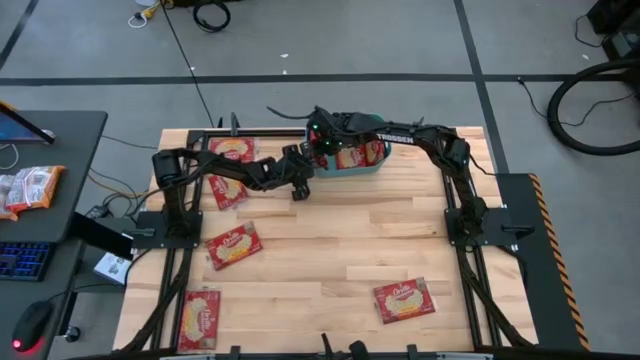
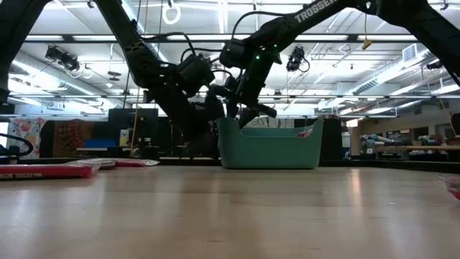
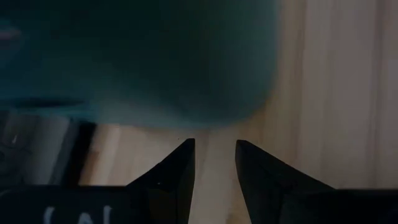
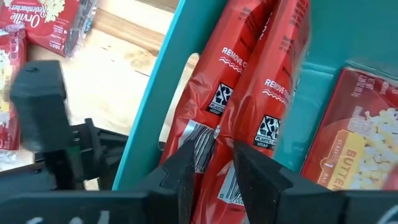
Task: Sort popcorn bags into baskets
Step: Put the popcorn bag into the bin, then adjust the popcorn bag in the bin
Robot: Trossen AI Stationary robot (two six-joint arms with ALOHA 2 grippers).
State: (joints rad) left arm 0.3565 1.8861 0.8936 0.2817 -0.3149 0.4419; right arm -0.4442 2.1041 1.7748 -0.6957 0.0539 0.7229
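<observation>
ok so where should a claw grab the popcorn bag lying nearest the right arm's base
Grip that popcorn bag across its narrow width, at the middle, coming straight down from above. It lies flat on the table, slightly skewed, with open wood all round it, so no side is blocked.

red popcorn bags (image 4: 249,93), teal basket (image 2: 269,146)

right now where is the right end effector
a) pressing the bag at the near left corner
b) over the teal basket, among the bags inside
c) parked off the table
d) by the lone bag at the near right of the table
b: the right end effector sits over the teal basket, its fingers around upright popcorn bags inside.
</observation>
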